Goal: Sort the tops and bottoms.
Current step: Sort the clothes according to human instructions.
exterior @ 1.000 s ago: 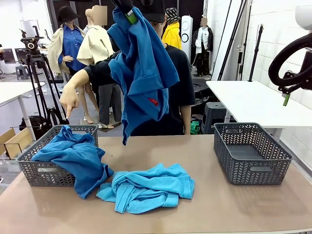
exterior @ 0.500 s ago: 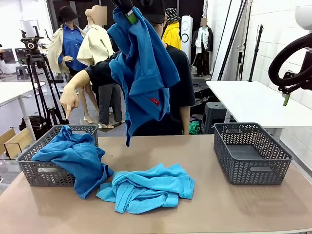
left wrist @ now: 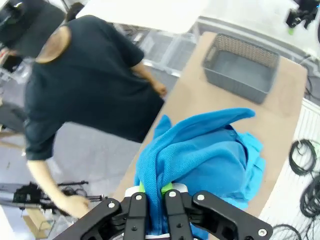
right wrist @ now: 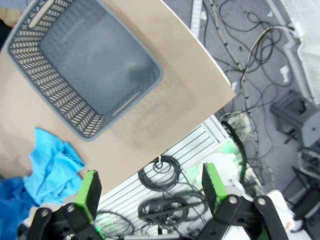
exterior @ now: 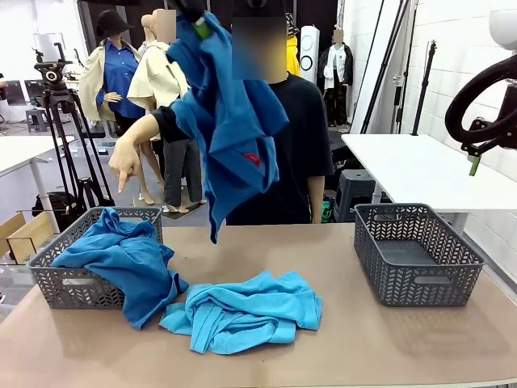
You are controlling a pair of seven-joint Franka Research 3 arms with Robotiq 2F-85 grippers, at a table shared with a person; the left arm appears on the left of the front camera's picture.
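Front view: the left tool [exterior: 196, 24] hangs high above the counter [exterior: 339, 339], its jaws pinched tight on a royal-blue soft shirt with a small red chest logo [exterior: 230, 121]. The shirt dangles in front of the person's black T-shirt [exterior: 311, 137], its lowest tip above the counter's far edge. Compared with the earlier frames, tool and shirt have shifted a little toward picture left, and the person's pointing hand [exterior: 125, 164] has risen slightly above the left grey plastic lattice basket [exterior: 73, 287]. A royal-blue shirt [exterior: 121, 255] fills that basket and spills over its near right corner. A crumpled sky-blue shirt [exterior: 246, 311] lies on the counter in the middle, as before. The right grey lattice basket [exterior: 416, 255] stands at the far right. One green fingertip [exterior: 474, 166] of the right tool shows high at the right edge, unmoved.

Left wrist view: the left tool [left wrist: 152, 200] has its jaws closed on a fold of the royal-blue shirt [left wrist: 200, 160], which bunches up just beyond the green pads [left wrist: 166, 188]. Past it lie the counter [left wrist: 285, 85] and a grey basket [left wrist: 240, 67].

Right wrist view: the right tool [right wrist: 150, 192] stands wide open and empty, high over the counter's corner [right wrist: 165, 135], with the grey basket [right wrist: 85, 75] and a sky-blue shirt [right wrist: 52, 167] below.
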